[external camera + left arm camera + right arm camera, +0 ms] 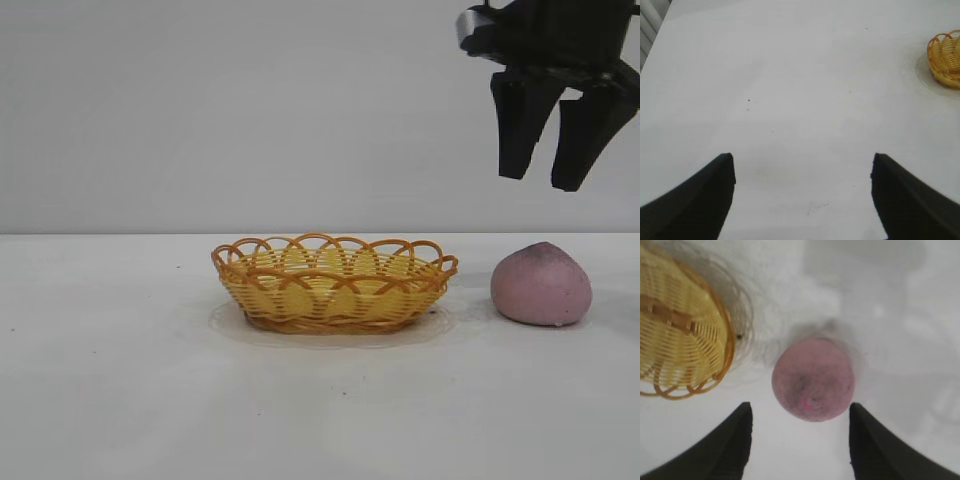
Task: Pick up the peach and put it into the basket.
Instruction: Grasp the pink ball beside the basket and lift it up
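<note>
Now we see the right gripper (548, 150) hanging in the air above the peach (541, 285), with its two fingers apart and nothing between them. We judge that it is held there on purpose: from the right wrist view the peach (813, 378) lies almost centred in the gap between the two fingers, so a straight descent would bring one finger to each side of the fruit. The peach rests on the white bench (120, 380) toward its right edge, with its small pointed tip upward and a darker patch on top. Just beside it, nearer the middle of the bench, stands the basket (335, 290), apart from the peach with a narrow strip of bare bench between them. The basket holds nothing, so the task is not yet done; the pick is still to come. Because the fruit is round and matte, we think the fingers should close around its widest part, otherwise it could roll or slip out. The carry to the basket would be short, but the looped rim is raised, so the fruit must go over it. The left gripper (802, 200) is parked over the left side of the bench, fingers wide apart, far from the basket (945, 57).
</note>
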You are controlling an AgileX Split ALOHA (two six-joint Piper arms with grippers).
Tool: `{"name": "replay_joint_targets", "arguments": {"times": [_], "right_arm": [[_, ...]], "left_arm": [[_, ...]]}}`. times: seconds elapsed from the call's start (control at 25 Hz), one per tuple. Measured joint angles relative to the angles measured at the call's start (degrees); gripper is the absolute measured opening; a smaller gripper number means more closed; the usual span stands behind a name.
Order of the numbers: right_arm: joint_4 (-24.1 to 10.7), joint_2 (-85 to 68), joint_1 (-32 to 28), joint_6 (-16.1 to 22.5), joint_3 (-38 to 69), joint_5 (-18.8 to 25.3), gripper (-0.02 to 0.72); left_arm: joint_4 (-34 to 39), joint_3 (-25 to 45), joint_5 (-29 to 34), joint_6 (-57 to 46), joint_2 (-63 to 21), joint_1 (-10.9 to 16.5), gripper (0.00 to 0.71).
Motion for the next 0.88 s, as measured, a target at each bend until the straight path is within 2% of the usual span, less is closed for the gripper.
{"name": "replay_joint_targets", "arguments": {"times": [0.2,0.36,0.48,0.64,0.68,0.72,0.76,0.88], "right_arm": [[-2.7,2.3,1.1,3.9,0.0,0.5,0.413],[-3.0,5.5,1.1,4.2,0.0,0.5,0.413],[-2.7,7.7,1.1,4.2,0.0,0.5,0.301],[-2.6,8.9,1.1,3.8,0.0,0.6,0.087],[-2.6,8.9,1.1,3.6,0.0,0.8,0.054],[-2.5,8.9,1.1,3.3,0.0,0.8,0.058],[-2.5,8.7,1.1,3.1,-0.1,0.8,0.0],[-2.4,7.3,1.1,3.0,-0.5,0.8,0.0]], "left_arm": [[0.0,0.0,0.0,0.0,0.0,0.0,0.533],[0.0,0.0,0.0,0.0,0.0,0.0,0.533],[0.0,0.0,0.0,0.0,0.0,0.0,0.533],[0.0,0.0,0.0,0.0,0.0,0.0,0.533],[0.0,0.0,0.0,0.0,0.0,0.0,0.533],[0.0,0.0,0.0,0.0,0.0,0.0,0.533],[0.0,0.0,0.0,0.0,0.0,0.0,0.533],[0.0,0.0,0.0,0.0,0.0,0.0,0.533]]}}
